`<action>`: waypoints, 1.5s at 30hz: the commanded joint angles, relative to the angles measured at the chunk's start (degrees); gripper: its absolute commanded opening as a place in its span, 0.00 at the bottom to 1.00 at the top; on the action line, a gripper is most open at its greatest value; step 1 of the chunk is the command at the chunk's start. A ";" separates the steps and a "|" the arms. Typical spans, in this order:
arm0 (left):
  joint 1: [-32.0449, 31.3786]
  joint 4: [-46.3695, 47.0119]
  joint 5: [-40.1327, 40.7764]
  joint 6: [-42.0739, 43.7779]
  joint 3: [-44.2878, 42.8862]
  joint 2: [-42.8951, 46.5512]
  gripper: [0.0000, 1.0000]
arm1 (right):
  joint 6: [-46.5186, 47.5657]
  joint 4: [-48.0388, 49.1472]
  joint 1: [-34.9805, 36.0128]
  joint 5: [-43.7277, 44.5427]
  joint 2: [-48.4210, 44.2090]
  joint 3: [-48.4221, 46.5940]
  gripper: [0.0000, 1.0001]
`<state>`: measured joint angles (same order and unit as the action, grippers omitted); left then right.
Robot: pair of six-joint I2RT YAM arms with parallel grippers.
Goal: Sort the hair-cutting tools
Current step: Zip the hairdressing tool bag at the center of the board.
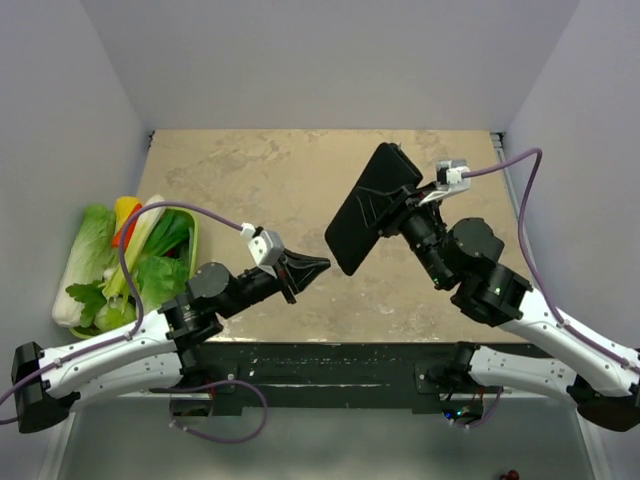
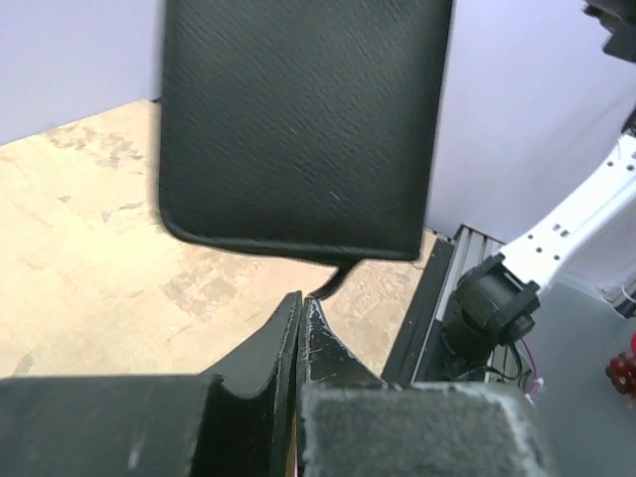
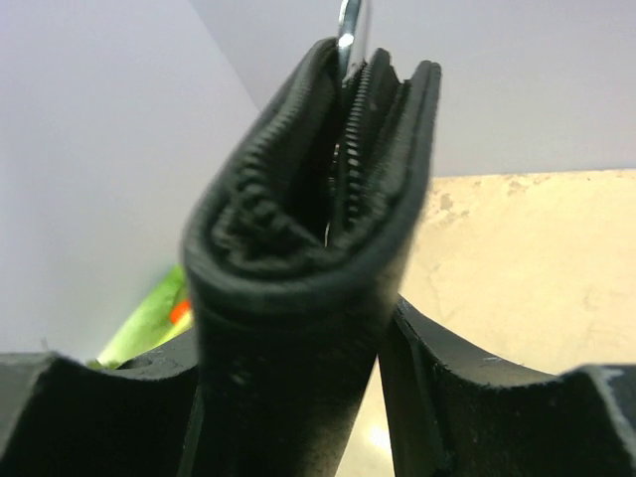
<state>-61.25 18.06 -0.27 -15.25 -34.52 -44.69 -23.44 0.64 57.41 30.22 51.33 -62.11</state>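
Beige mottled tabletop (image 1: 250,170), grey walls. Your right gripper (image 1: 396,214) clamps the black folded fabric case (image 1: 365,210) aloft, a silver metal piece (image 3: 350,25) glinting between its folds. Your left gripper (image 1: 316,266): closed, empty, near the case.

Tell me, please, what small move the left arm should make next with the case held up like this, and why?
Probably open the left gripper and ease it up to the thin black tab hanging under the black case. The right gripper is clamped on the case, holding it off the table, and the left jaws are shut just below that tab.
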 commanded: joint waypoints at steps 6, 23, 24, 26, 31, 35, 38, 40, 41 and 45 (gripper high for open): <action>0.43 3.64 4.67 0.30 -3.18 0.57 0.00 | 2.61 -5.48 0.25 -7.01 -2.99 -2.41 0.00; 0.43 1.18 0.80 -3.47 -3.18 -1.37 0.48 | 4.72 -0.91 0.25 3.88 -0.01 -6.27 0.00; 0.35 1.10 0.63 -3.48 -3.10 -1.02 0.62 | 4.98 -0.91 0.16 4.23 0.61 -6.53 0.00; 0.35 1.18 -1.22 -3.56 -2.48 -0.14 0.75 | 5.86 1.11 0.25 4.59 2.27 -7.50 0.00; 0.35 1.09 -2.97 -3.65 -1.96 0.12 0.91 | 6.57 2.52 0.16 5.11 4.74 -9.52 0.00; 0.35 1.62 -4.12 -3.21 -1.43 -0.58 0.93 | 6.65 2.61 0.16 5.03 6.41 -11.28 0.00; 0.35 2.41 -4.56 -2.69 -1.25 -1.28 0.92 | 6.57 2.43 0.16 4.33 7.38 -12.51 0.00; 0.35 2.76 -4.56 -2.33 -1.25 -1.89 0.91 | 6.57 2.00 0.25 3.71 7.99 -13.74 0.00; 0.35 2.94 -4.56 -2.07 -1.16 -2.07 0.90 | 6.57 1.99 0.25 3.62 8.08 -14.09 0.00; 0.35 4.26 -4.38 -1.46 -0.99 -3.30 0.89 | 6.39 1.73 0.25 2.74 8.61 -14.88 0.00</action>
<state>-61.04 18.52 -4.14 -18.39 -35.57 -47.18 -17.26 -4.19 57.47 33.47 60.66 -72.64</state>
